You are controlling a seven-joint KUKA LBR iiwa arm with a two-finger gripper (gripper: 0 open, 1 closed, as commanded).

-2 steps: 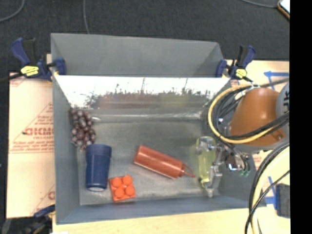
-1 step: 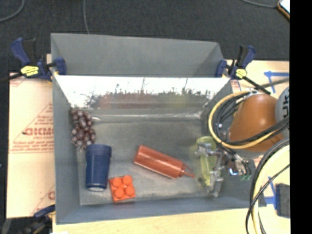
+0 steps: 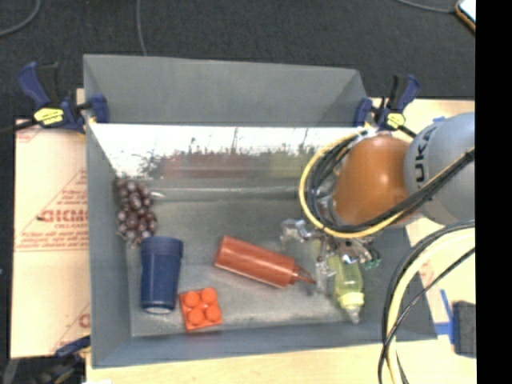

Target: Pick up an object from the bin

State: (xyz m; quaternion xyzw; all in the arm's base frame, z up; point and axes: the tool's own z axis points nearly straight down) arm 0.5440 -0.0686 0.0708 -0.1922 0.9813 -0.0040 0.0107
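Note:
My gripper [image 3: 330,264] is low in the bin's front right corner, partly hidden under the arm's orange cover. Right beside it, on its right, lies a small pale yellow-green bottle [image 3: 349,288], pointing toward the front wall. A red squeeze bottle [image 3: 254,262] lies on its side just left of the gripper, with its thin nozzle tip reaching up to the gripper. I cannot tell whether the gripper touches either bottle.
At the front left a dark blue cup [image 3: 160,273] lies on its side, with an orange studded block [image 3: 200,308] beside it. A bunch of dark purple grapes [image 3: 134,210] rests against the left wall.

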